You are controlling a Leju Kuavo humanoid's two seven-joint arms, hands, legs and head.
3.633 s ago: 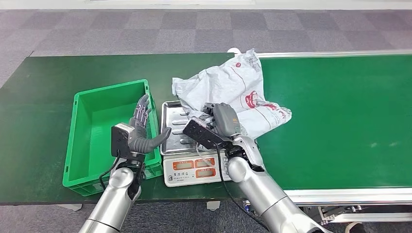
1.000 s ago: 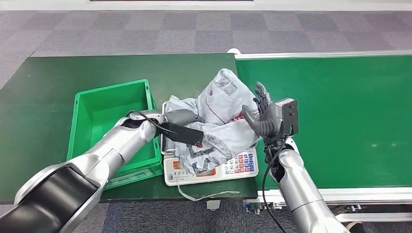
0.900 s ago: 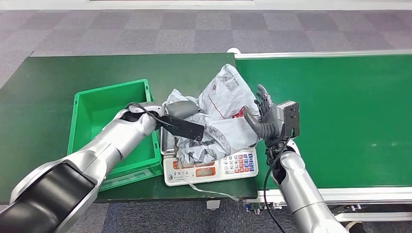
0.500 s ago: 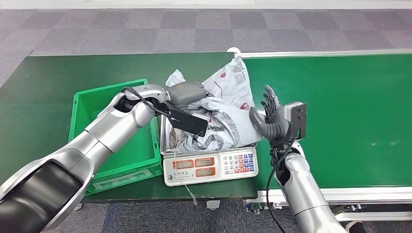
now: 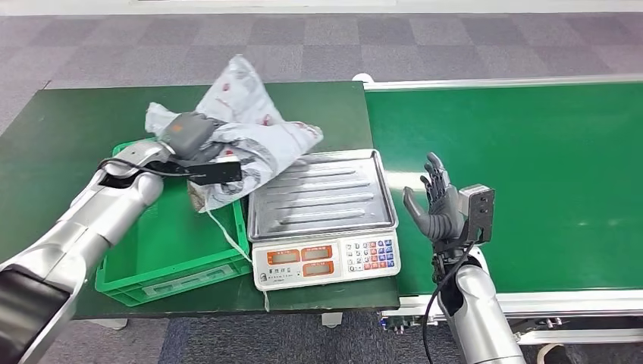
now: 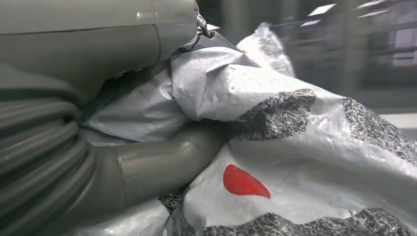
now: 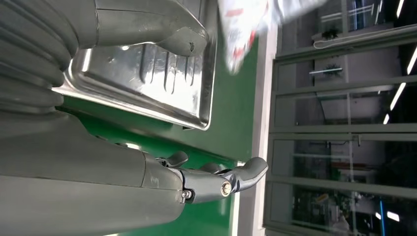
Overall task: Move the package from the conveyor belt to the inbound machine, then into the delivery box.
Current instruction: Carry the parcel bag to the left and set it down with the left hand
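A two-armed robot works at a dark green table, with a bright green conveyor belt (image 5: 515,174) running off to its right. The left hand (image 5: 184,134) grips a crumpled grey and white plastic package (image 5: 246,140) and holds it in the air, above the far right corner of a green box (image 5: 170,254) and the table beside it. In the left wrist view, the thumb (image 6: 162,164) presses into the package's wrinkled film, which carries black print and a red mark. A thin strip trails from the package down along the box's right wall.

The scale (image 5: 324,216), which serves as the inbound machine, stands just right of the box, and its ribbed steel tray holds nothing. The box also looks empty, though the left arm hides part of its floor.

The right hand (image 5: 436,208) is raised beside the scale, over the edge of the belt, with its fingers spread apart and nothing in them.

Judging by this layout, the package is off the belt and off the scale, so the task seems to be in its last stage. What remains is to carry the package fully over the box, lower it and let go.
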